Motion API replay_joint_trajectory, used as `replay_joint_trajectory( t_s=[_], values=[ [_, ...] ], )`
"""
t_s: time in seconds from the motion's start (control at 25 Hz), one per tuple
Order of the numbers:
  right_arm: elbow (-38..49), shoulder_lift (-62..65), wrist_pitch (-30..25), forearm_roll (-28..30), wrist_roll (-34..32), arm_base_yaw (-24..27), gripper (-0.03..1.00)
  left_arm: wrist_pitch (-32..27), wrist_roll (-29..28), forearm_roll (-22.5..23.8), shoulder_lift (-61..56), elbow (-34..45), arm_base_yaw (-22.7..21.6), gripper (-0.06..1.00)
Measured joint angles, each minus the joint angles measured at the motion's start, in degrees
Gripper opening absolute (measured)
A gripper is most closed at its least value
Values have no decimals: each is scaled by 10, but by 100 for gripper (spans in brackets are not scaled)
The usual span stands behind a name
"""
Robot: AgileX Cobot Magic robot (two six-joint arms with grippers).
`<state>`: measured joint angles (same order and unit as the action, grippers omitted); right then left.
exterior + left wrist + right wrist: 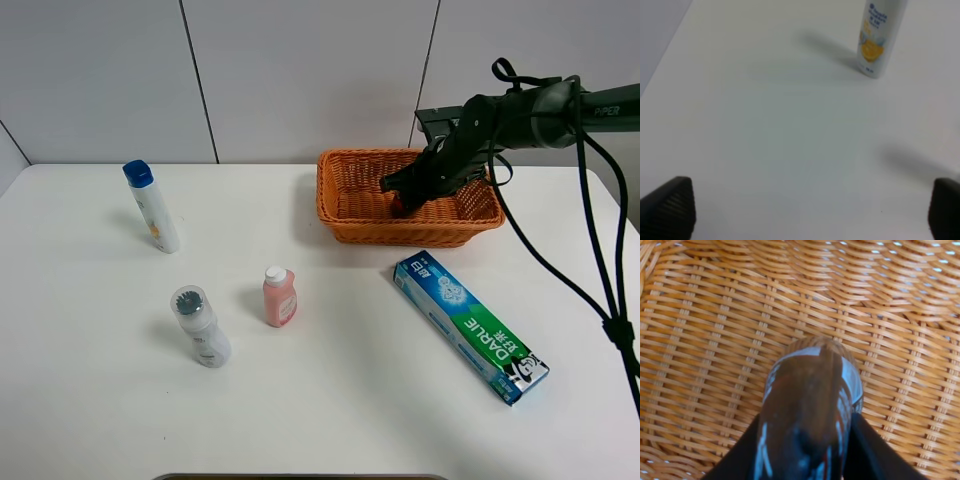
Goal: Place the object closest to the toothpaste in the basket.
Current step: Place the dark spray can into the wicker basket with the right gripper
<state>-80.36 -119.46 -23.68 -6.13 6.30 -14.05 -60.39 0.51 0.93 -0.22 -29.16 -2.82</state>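
Black fingers (740, 460) of your right gripper (805, 460) are clamping a dark brown object (810, 400), holding it inside the wicker basket (400, 236), low over the weave; you cannot tell whether it is touching. The toothpaste box (470, 325) is lying on the table (100, 400) just in front of the basket. Your left gripper (807, 207) is hanging wide open and empty near a white bottle (877, 35).

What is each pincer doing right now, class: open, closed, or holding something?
Left pincer: open, holding nothing, over the table.
Right pincer: closed on a dark brown object, inside the basket.
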Motion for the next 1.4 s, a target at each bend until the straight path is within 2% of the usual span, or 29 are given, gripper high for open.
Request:
replay_joint_trajectory(
  t_s=[0.6,0.64,0.72,0.88,0.96,1.08,1.4],
  values=[
    [0,0,0,-1,0,0,36,0,0,1,0,0,0,94],
    [0,0,0,-1,0,0,38,0,0,1,0,0,0,94],
    [-1,0,6,-1,0,0,49,0,0,1,0,0,0,94],
    [0,0,15,1,0,0,84,0,0,1,0,0,0,94],
    [0,0,28,9,1,0,94,0,0,1,0,0,0,94],
    [0,0,38,13,1,0,98,0,0,1,0,0,0,94],
    [0,0,38,14,1,0,99,0,0,1,0,0,0,94]
  ],
)
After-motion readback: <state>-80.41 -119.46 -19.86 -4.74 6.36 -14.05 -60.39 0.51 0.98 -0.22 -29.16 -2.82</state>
